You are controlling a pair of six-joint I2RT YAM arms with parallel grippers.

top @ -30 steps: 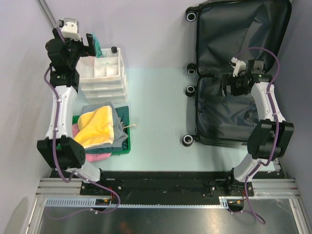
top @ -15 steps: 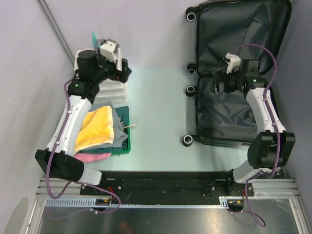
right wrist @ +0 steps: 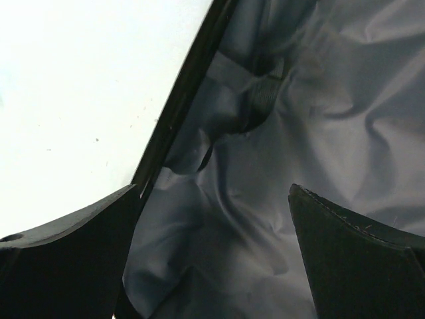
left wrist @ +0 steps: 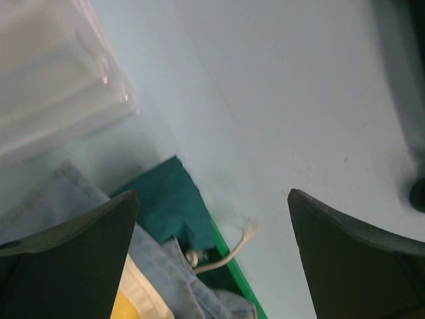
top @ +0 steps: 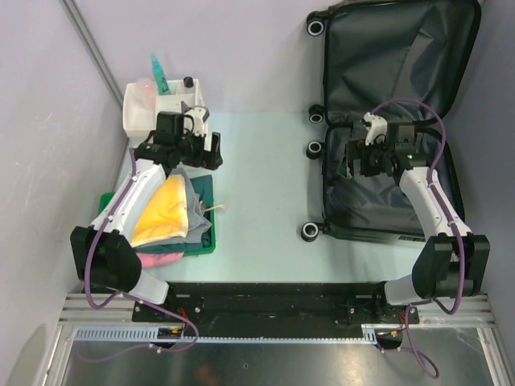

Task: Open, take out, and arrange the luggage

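1. The luggage is laid open at the far right of the worktop, with its dark grey lining exposed.
2. The right gripper is held over the left rim of the near half, with its jaws spread wide and nothing grasped.
3. The left gripper is held released and empty over the far right corner of the green tray, near the white drawer box.
4. A yellow cloth is seen on top of the tray's pile.

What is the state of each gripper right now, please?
Left gripper: open, holding nothing.
Right gripper: open, holding nothing, over the luggage lining.
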